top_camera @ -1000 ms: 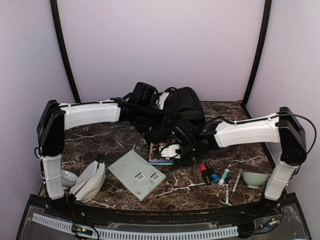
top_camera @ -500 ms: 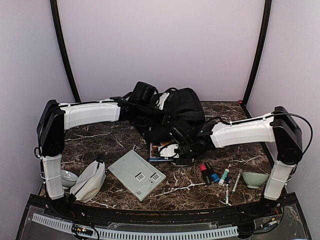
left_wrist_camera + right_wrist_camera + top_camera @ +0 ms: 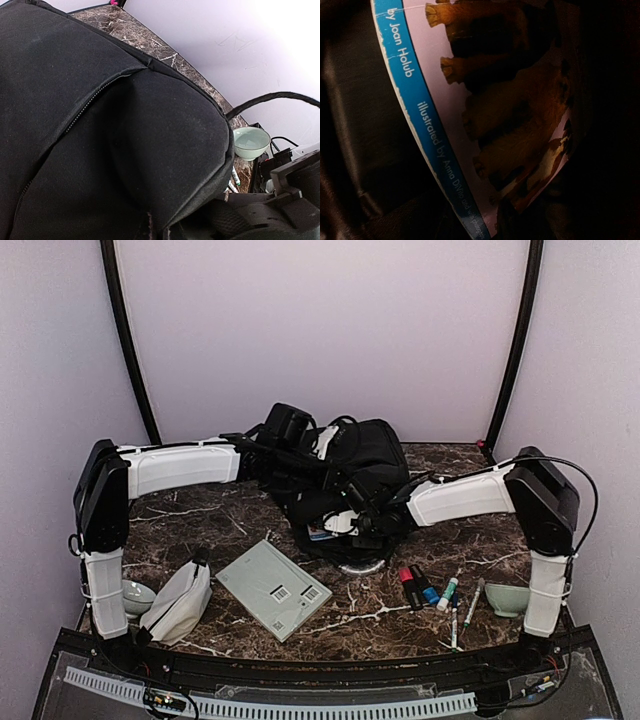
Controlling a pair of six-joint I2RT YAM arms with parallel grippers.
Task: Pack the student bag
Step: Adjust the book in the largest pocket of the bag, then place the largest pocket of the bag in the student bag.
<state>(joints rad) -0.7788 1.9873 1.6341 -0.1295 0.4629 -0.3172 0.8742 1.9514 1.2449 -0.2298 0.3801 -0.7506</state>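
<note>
**Student bag** (image 3: pixel 365 455): black fabric, slumped at the far middle of the table (image 3: pixel 220 520), closing round the tips of both grippers.

**Left gripper** (image 3: pixel 310 452): set against the bag's upper left side. Jaws together, fingertips just showing at the bottom edge of the left wrist view. Fabric caught between them or not: cannot tell.

**Right gripper** (image 3: pixel 347 523): inside the bag's near-side mouth. Fingers lost in the dark, so apart or together: cannot tell.

**Book** (image 3: pixel 320 533):
- Overhead view: only a pale sliver just beside the right gripper, on its left, half under the bag's edge.
- Right wrist view alone: cover (image 3: pixel 485 115) close before the lens and bowed, with a blue band reading "by Joan Holub". Pink ground, brown figures, black bag lining on all sides.

**Left wrist view alone:**
- Bag cloth (image 3: pixel 75 65) filling the frame.
- Zip line (image 3: pixel 95 102) slanting across the cloth.
- Pale green bowl (image 3: pixel 250 142) past the bag's rounded edge.

**Overhead view alone:**
- The same bowl (image 3: pixel 510 598), well apart from the right gripper, by that arm's base.
- Flat grey case (image 3: pixel 273 590), near the right gripper, nearer the bases and to its left.
- Markers (image 3: pixel 420 585) and pens (image 3: pixel 455 602), near the right gripper, toward the bases on its right.
- White-grey pouch (image 3: pixel 180 600) and second bowl (image 3: pixel 135 595), well apart from the left gripper, beside the left arm's base.
</note>
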